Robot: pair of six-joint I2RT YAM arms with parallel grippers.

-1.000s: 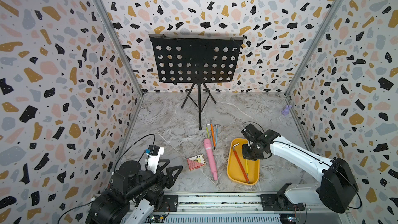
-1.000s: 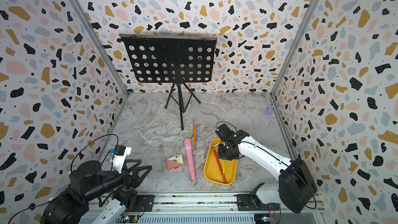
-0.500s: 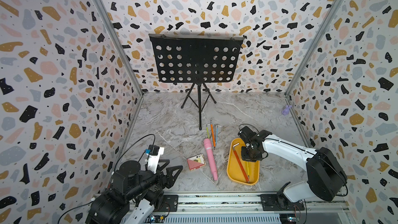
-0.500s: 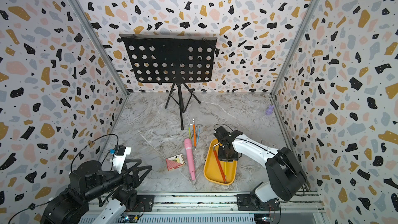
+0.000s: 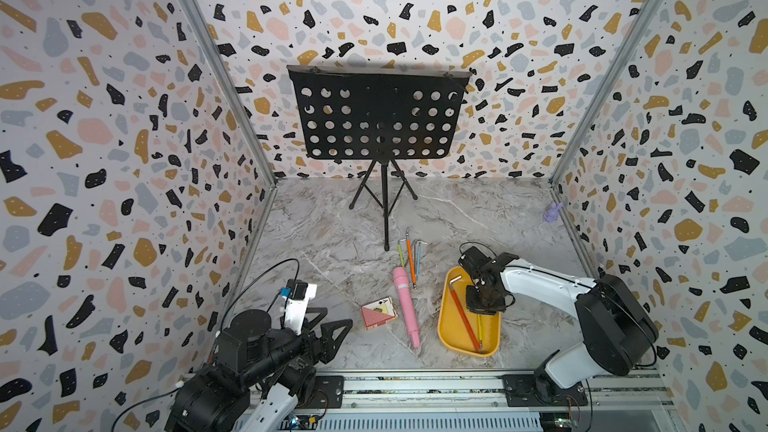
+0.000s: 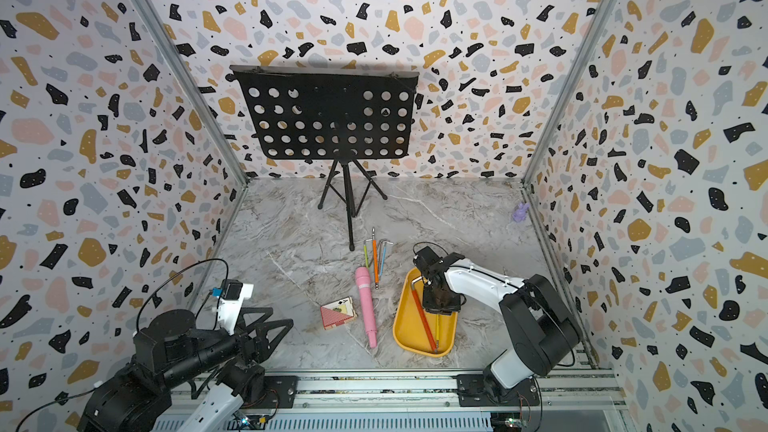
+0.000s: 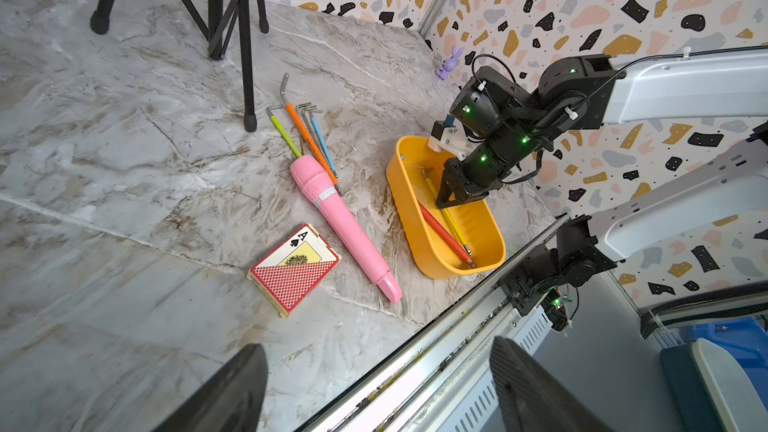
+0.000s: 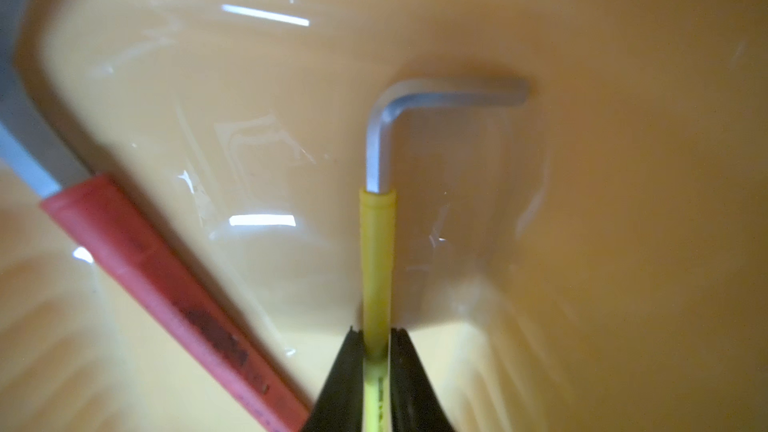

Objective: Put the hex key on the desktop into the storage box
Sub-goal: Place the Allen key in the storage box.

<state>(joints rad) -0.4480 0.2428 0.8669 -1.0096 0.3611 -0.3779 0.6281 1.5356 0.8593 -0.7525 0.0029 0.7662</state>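
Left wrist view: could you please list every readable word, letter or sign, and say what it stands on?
"A" above a spade sign: on the card box.
Silver band on the pink microphone: small print, too blurred to read.
Nothing else legible.

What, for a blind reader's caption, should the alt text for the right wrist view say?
Close-up: the right gripper, jaws hugging either side of a yellow-sleeved hex key inside the yellow-orange storage box; whether it grips is unclear. A red-sleeved hex key lies diagonally alongside.
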